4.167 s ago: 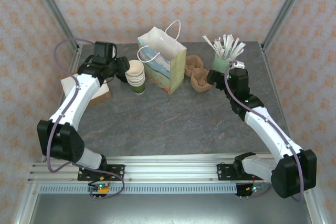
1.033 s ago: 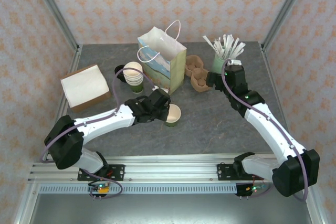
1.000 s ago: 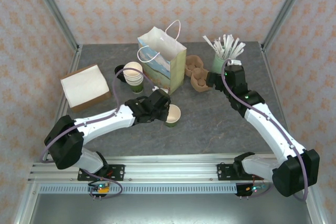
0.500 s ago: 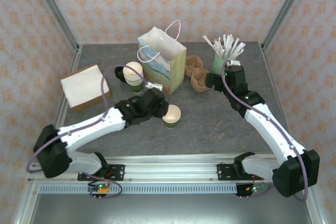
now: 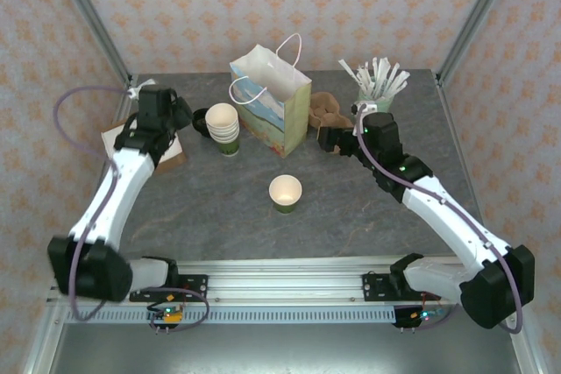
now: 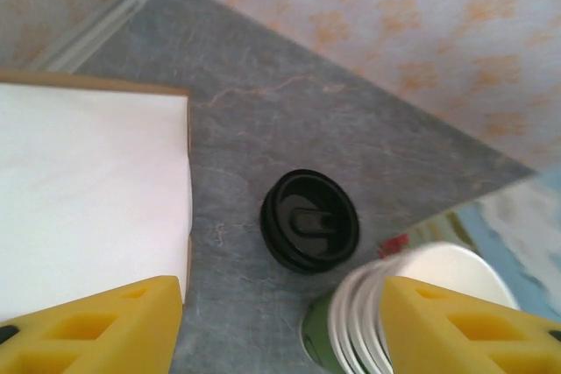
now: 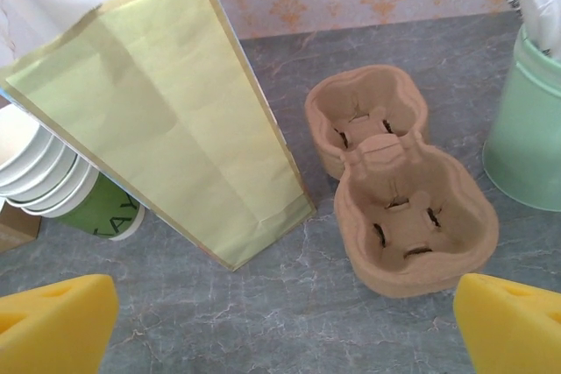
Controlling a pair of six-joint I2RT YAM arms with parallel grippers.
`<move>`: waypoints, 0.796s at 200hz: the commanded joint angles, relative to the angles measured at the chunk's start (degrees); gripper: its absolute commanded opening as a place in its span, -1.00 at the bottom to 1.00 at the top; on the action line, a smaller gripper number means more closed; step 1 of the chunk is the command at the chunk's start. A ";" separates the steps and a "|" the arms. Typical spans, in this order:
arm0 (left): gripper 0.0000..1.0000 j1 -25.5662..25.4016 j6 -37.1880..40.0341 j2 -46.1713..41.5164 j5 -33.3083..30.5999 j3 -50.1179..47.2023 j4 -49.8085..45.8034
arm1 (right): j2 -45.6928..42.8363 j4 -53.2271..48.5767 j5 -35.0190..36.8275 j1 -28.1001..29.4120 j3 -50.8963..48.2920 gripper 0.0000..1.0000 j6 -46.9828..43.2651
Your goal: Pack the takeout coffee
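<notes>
The takeout coffee cup (image 5: 285,193), cream above and green below, stands alone mid-table with its top open and both grippers away from it. A round black lid (image 5: 201,120) (image 6: 308,221) lies flat at the back left, beside the stack of cream cups (image 5: 224,127) (image 6: 421,304). My left gripper (image 5: 180,116) (image 6: 280,330) hovers open just short of the lid, with nothing between its yellow fingers. My right gripper (image 5: 328,139) (image 7: 280,330) is open and empty over bare table, in front of the cardboard cup carriers (image 5: 326,111) (image 7: 403,216).
A paper bag (image 5: 272,98) (image 7: 166,120) stands open at the back centre. A mint-green cup of white sticks (image 5: 375,94) (image 7: 526,120) is at the back right. A white-topped box (image 5: 118,142) (image 6: 88,190) lies under the left arm. Frame posts and patterned walls enclose the table.
My left gripper opened, let go of the single cup mid-table and swung back left to the black lid. My right gripper shifted slightly left and nearer, still open.
</notes>
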 commanded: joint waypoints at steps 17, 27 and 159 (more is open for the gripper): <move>0.23 3.57 -1.10 14.88 9.43 9.46 -1.52 | -0.20 1.84 -0.04 0.30 0.74 0.98 0.07; 0.22 3.95 -0.90 18.76 9.90 12.39 -2.46 | -0.33 1.68 0.46 0.33 0.35 0.97 0.17; -0.15 4.95 1.24 38.24 11.90 23.68 -6.61 | 0.96 0.52 4.15 0.31 -0.59 0.98 0.13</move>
